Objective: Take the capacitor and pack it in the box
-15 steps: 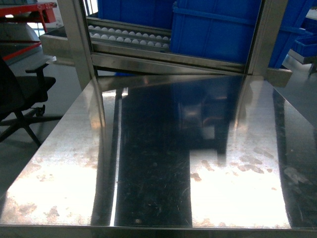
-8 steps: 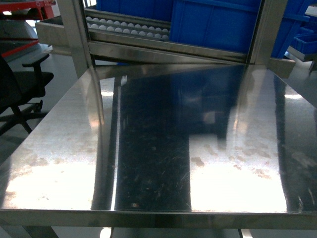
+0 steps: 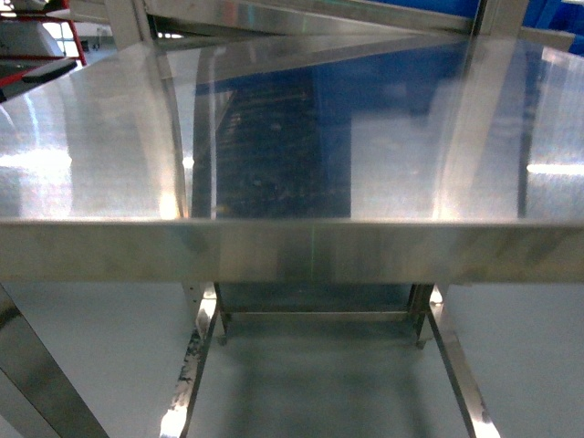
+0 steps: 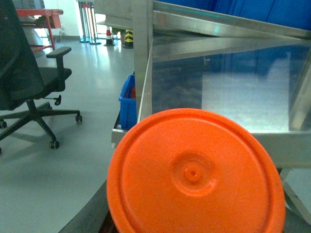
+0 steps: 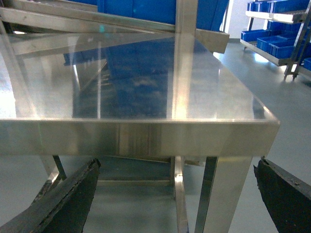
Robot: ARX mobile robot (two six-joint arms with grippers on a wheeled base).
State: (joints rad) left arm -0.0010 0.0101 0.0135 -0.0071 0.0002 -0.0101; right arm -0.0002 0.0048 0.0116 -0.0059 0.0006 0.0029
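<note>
The head camera sits low, close to the desk (image 3: 274, 251) front edge, looking level across its top toward 12 o'clock. The left wrist camera faces the desk's left corner past an orange disc (image 4: 194, 174) filling its foreground. The right wrist camera faces the right front corner from just above, close in.

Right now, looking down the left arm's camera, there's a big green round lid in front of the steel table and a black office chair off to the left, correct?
Almost. The round lid is orange, not green, as the left wrist view shows. It does sit in front of the steel table, and the black office chair is off to the left.
</note>
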